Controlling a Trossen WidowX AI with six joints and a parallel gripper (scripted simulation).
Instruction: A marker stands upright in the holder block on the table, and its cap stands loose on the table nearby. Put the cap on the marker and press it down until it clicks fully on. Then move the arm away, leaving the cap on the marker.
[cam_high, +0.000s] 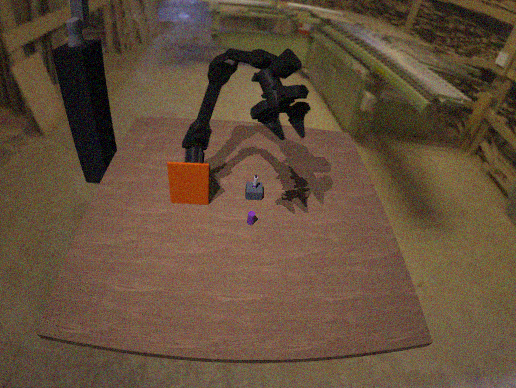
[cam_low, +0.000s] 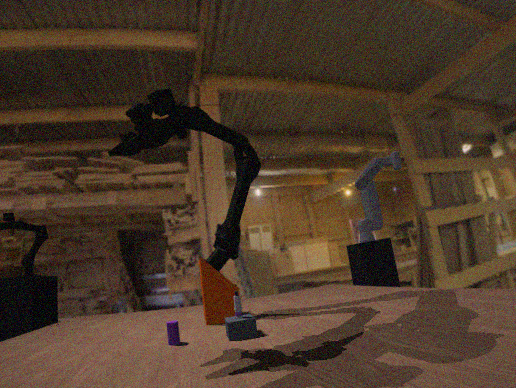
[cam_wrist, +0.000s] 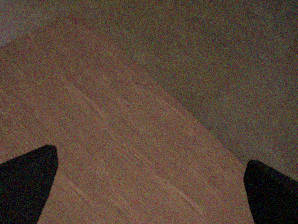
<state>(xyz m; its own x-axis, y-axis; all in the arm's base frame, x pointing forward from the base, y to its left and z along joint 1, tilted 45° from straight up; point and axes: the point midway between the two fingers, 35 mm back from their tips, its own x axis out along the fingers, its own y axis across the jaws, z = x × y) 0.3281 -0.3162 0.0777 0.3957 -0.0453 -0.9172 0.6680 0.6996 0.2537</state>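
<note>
A grey marker (cam_high: 255, 180) (cam_low: 237, 303) stands upright in a grey holder block (cam_high: 254, 194) (cam_low: 241, 327) near the middle of the brown table (cam_high: 150, 280) (cam_low: 400, 360). A purple cap (cam_high: 251, 218) (cam_low: 173, 333) stands loose on the table a short way from the block. My gripper (cam_high: 289, 132) (cam_low: 116, 149) (cam_wrist: 153, 165) is open and empty, high above the table, well above and beside the block. The wrist view shows only bare table between the two dark fingertips.
An orange plate (cam_high: 188, 183) (cam_low: 216, 295) fronts the arm's base beside the block. A tall dark box (cam_high: 85, 107) stands at the table's back left edge. A second dark box carrying a black arm (cam_low: 372, 262) stands beyond the table.
</note>
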